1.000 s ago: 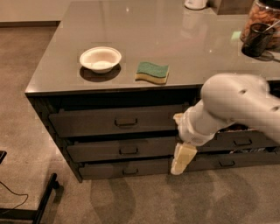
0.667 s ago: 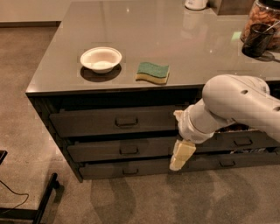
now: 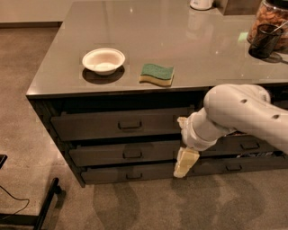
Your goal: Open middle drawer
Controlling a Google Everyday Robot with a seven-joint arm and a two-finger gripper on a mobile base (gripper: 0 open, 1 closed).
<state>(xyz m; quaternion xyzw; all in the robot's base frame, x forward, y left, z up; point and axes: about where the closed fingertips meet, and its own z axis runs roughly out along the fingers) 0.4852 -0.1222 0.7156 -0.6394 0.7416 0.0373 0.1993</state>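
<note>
The middle drawer [image 3: 103,155] is a wide dark grey front with a small rectangular pull [image 3: 132,154]. It sits between a taller top drawer [image 3: 112,126] and a slim bottom drawer [image 3: 121,174] under the grey counter. Its front stands about in line with the other two. My gripper [image 3: 185,162] is cream coloured and hangs point-down from the white arm [image 3: 238,117]. It is in front of the right end of the middle drawer, well to the right of the pull. It hides that end of the drawer.
On the counter [image 3: 180,40] are a white bowl [image 3: 103,60], a green and yellow sponge [image 3: 156,74], a dark cup [image 3: 265,40] and a jar [image 3: 270,13]. More drawers [image 3: 245,146] lie to the right behind the arm. A black stand leg [image 3: 45,206] and a cable lie on the floor at left.
The arm and gripper have shifted very slightly to the left. The drawers have not moved.
</note>
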